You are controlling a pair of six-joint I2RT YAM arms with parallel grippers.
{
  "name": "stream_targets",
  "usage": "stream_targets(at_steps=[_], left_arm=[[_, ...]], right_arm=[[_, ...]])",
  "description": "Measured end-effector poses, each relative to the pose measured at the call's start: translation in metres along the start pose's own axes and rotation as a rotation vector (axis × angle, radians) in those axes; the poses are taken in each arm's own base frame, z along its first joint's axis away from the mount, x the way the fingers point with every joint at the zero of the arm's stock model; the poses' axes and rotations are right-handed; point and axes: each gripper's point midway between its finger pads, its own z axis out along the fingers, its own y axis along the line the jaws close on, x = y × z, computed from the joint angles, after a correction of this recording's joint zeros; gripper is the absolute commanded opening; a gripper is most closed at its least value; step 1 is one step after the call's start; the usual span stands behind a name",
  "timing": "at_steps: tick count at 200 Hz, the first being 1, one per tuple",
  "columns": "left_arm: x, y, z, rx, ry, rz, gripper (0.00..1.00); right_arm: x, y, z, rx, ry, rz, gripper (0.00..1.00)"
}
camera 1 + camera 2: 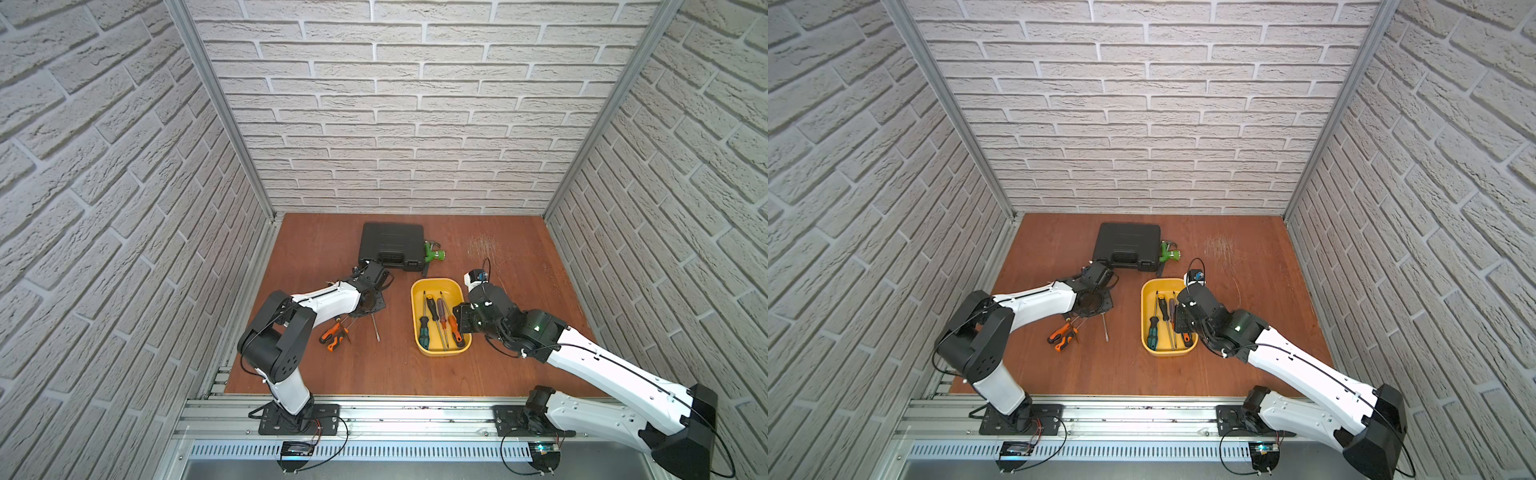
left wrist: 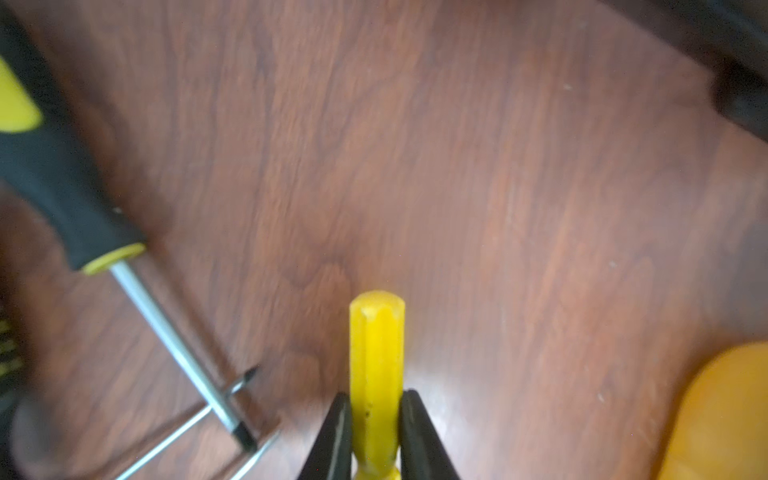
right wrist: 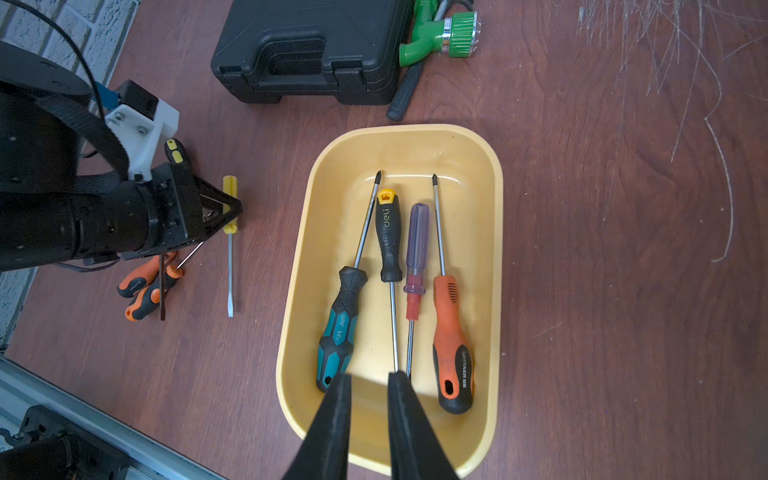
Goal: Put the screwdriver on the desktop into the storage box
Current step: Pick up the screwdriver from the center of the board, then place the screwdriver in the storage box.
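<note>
Clamping the screwdriver (image 2: 376, 340) by its yellow handle, the left gripper (image 2: 376, 399) is down at the desktop (image 1: 374, 374). In both top views the wrist hides that grip, and only the shaft shows, left of centre. The right gripper (image 3: 370, 376) hovers over the storage box (image 1: 434, 289), narrowly parted and empty.

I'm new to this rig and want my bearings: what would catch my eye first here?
The yellow storage box in the middle of the desktop, with four screwdrivers lying side by side in it. Beside it, the left tool is clamped on a yellow-handled screwdriver on the desktop; a black case sits at the back.
</note>
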Motion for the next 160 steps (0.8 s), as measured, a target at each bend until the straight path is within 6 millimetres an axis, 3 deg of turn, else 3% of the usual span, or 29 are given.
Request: stream_targets(at_steps=[73,127,160], left_arm=[[-0.003,-0.016,-0.092,0.093,-0.156,0.133,0.0],[0.008,-0.041,-0.13,0.223,-0.185,0.188,0.0],[0.0,-0.053,-0.148,0.292,-0.212,0.167,0.0]], right_arm=[[0.002,-0.009,-0.001,0.023,-0.016,0.029,0.22],[0.0,-0.022,0.001,0.069,-0.019,0.074,0.21],[-0.001,-0.031,-0.001,0.098,-0.024,0.102,0.21]])
